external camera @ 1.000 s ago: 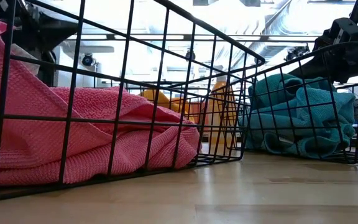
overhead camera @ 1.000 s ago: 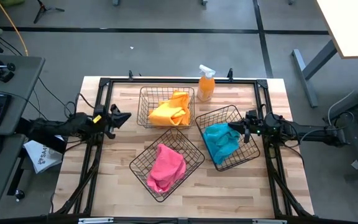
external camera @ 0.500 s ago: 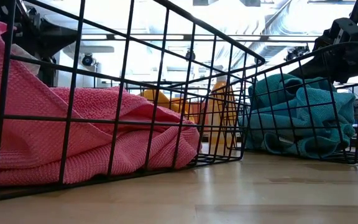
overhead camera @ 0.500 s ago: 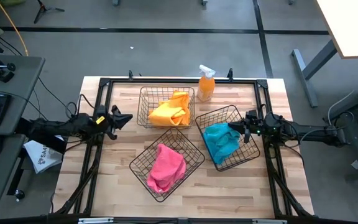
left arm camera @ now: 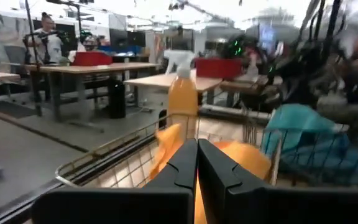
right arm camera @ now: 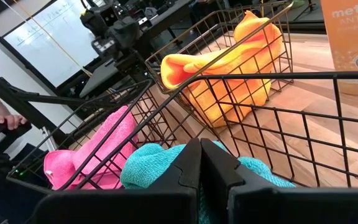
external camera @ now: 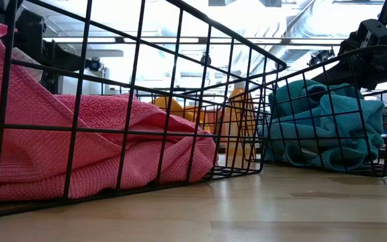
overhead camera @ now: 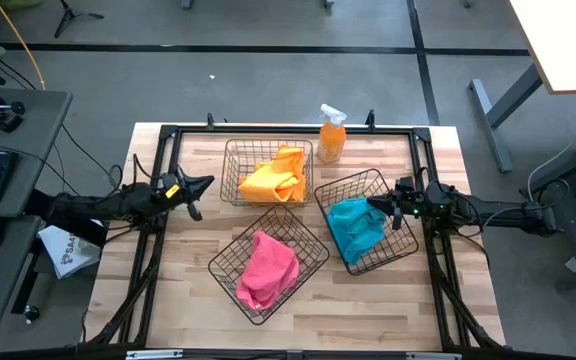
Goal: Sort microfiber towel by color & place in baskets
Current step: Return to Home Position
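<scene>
In the low view the pink towel (external camera: 79, 151), cut by the picture's edge, hides most of the yellow towel (external camera: 162, 104).

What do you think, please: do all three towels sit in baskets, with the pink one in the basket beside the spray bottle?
Not quite: the high view shows the yellow-orange towel in the basket beside the spray bottle; the pink towel lies in the front basket. All three do sit in baskets.

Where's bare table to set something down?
Bare table at the near left corner, between the pink towel's basket and frame rail, and near right, past the teal towel's basket. Mid-table is crowded: baskets almost touch. Left gripper hangs beside the yellow towel's basket, right gripper at the teal's rim.
</scene>
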Motion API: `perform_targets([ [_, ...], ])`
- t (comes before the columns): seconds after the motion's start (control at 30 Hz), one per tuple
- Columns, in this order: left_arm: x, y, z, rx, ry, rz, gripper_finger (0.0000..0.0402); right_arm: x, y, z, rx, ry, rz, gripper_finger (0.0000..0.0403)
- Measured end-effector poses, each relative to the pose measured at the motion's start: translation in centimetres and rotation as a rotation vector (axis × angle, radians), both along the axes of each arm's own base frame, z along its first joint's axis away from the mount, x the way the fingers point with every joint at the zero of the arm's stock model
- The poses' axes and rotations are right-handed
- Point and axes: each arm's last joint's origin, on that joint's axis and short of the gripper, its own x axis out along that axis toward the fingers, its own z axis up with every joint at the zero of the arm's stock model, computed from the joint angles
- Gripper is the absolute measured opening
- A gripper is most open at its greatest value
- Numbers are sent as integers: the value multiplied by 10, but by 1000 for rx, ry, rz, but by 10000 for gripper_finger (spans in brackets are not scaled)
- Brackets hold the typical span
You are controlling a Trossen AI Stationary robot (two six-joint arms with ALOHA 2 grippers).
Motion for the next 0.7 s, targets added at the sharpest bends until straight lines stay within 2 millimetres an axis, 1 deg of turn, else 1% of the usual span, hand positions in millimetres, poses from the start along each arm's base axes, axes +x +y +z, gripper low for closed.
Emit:
perform_targets([
  [0.07,0,-1,-1,8,19,-18,1,0,0,0,0,0,0,0],
  [0.1,1,-1,-1,5,16,-57,1,0,0,0,0,0,0,0],
  [0.17,2,-5,-2,-14,8,-176,1,0,0,0,0,0,0,0],
  [0.3,4,-13,-7,-60,45,-497,1,0,0,0,0,0,0,0],
  [0.37,4,-15,-6,-59,39,-593,1,0,0,0,0,0,0,0],
  [0.43,4,-15,-6,-51,37,-583,1,0,0,0,0,0,0,0],
  [0.53,4,-13,-7,-54,52,-513,1,0,0,0,0,0,0,0],
  [0.7,4,-14,-7,-57,50,-526,1,0,0,0,0,0,0,0],
])
